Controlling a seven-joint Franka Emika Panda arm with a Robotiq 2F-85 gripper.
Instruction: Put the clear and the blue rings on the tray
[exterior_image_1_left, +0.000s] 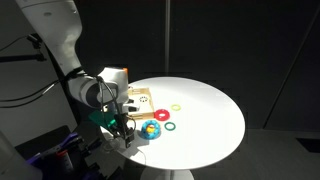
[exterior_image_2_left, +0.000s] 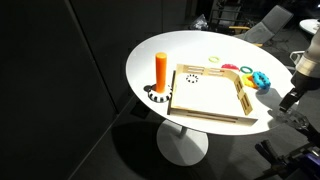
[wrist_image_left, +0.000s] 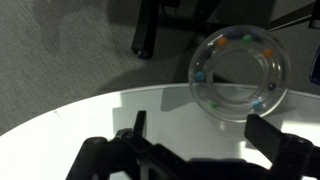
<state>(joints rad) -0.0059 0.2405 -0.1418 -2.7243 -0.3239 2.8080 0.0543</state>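
Exterior view, arm side. We see a round white table (exterior_image_1_left: 215, 105) with the arm reaching in over one edge. The pincer (exterior_image_1_left: 122, 132) hangs low at that edge. From here we cannot tell how wide its jaws stand. The tray (exterior_image_1_left: 140, 97) lies just behind the pincer. The blue ring (exterior_image_1_left: 151, 129) lies on the bare table beside the pincer, off the tray. A red ring (exterior_image_1_left: 170, 126) lies just beside the blue ring. A green ring (exterior_image_1_left: 162, 116) and a yellow ring (exterior_image_1_left: 176, 107) lie a little farther along. We can faintly make out the clear ring at the table edge in this view.

Exterior view, tray side. The tray (exterior_image_2_left: 205, 98) fills the middle of the table, with an upright orange peg (exterior_image_2_left: 161, 68) at its corner. The blue ring (exterior_image_2_left: 261, 79) sits just past the far rim of the tray, on the table. The pincer (exterior_image_2_left: 290, 100) is dark and cut by the frame edge.

Wrist view. The clear ring (wrist_image_left: 200, 75) has small coloured beads inside its wall and shows at the table edge ahead of the pincer (wrist_image_left: 200, 140). We cannot tell whether the ring rests flat there. The two dark fingers (wrist_image_left: 268, 133) stand wide apart and grip nothing. One finger is close under the ring's rim.
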